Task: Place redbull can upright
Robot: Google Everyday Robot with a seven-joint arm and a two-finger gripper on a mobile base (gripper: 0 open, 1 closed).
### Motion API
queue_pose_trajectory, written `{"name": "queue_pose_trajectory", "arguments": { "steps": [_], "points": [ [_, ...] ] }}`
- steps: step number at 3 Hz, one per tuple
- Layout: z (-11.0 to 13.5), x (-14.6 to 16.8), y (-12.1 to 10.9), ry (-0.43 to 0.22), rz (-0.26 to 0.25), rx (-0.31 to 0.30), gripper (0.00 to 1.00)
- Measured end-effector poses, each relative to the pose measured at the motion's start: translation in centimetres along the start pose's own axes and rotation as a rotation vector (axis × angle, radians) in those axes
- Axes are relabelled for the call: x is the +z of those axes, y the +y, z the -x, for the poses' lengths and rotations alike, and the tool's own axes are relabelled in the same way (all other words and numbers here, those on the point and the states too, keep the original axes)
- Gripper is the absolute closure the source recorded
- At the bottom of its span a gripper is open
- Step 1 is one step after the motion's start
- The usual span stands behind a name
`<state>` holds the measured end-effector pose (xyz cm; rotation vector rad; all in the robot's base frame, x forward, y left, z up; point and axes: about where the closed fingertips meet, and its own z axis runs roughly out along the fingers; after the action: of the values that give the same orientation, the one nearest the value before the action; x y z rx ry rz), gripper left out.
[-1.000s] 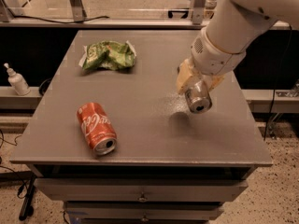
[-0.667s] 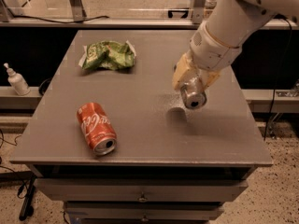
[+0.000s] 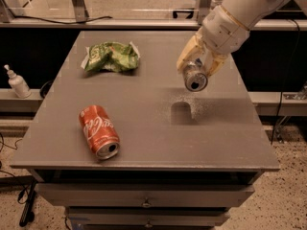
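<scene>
— Where is the gripper?
— The gripper [image 3: 197,70] hangs over the right half of the table [image 3: 144,147], nearer the back edge than the front. It is on a white arm [image 3: 242,8] that reaches in from the back right corner.
— And the jaws?
— They are pinching the redbull can [image 3: 194,80] from both sides. The can is in the air, clear of the table and tilted, with one silver end turned down toward the camera.
— What lies beneath it?
— Its shadow [image 3: 181,112], just right of the table's middle.
— What else is there?
— A red cola can [image 3: 98,131] lies on its side near the front left corner. A crumpled green bag [image 3: 111,56] sits near the back left corner. Both are well apart from the gripper. A white pump bottle [image 3: 17,83] stands beyond the left edge, off the table.
</scene>
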<state>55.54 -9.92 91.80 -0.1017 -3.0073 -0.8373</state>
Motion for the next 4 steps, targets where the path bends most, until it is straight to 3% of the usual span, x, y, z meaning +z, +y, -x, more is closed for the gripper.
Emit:
{"name": "queue_pose_trajectory", "arguments": {
  "steps": [1,2,3,4],
  "points": [
    [-0.1,-0.8,-0.1,0.024,0.119,0.130,1.00],
    [-1.9,-0.9,-0.5,0.062,0.241,0.250,1.00],
    [-1.9,-0.9,-0.5,0.061,0.240,0.249,1.00],
    [-1.1,0.3,-0.8,0.124,0.298,0.283,1.00]
  ]
}}
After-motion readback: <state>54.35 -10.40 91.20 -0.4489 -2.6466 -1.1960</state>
